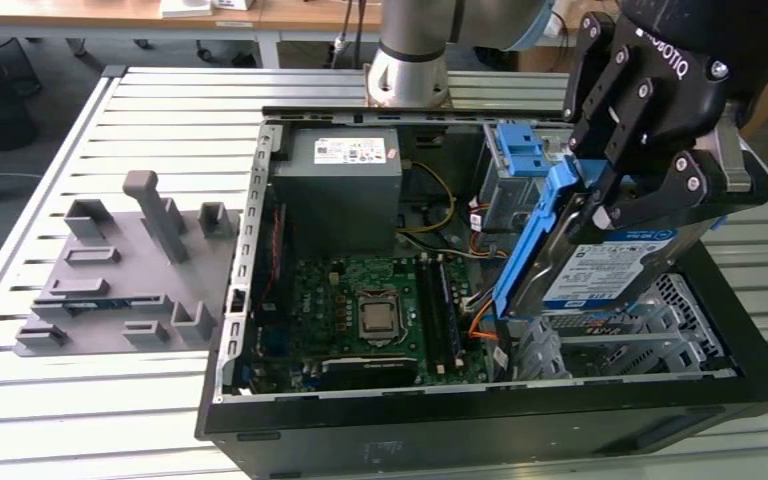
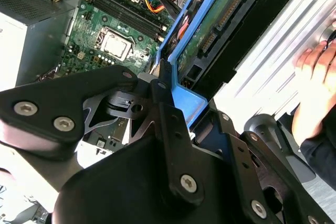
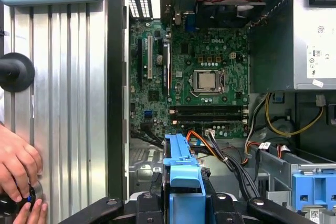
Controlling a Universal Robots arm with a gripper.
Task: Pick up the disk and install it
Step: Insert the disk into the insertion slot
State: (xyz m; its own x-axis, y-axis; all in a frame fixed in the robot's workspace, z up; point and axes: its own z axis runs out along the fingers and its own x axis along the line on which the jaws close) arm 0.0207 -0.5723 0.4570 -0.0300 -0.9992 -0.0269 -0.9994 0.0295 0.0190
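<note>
Slatted tabletop (image 1: pixel 157 110) with open case (image 1: pixel 491 425) | gripper (image 1: pixel 631 185) fingers (image 1: pixel 684 175) pinching disk (image 1: pixel 574 238) by its blue bracket | disk tilted over case's drive bay, exterior view's right | white-and-blue label (image 1: pixel 614 268) facing outward | white sticker (image 1: pixel 351 152) on power supply (image 1: pixel 344 195)

Top of disk (image 1: pixel 611 268) behind claw (image 1: pixel 646 204)

bright even indoor light, soft shadows inside the computer case (image 1: pixel 491 420)
</note>
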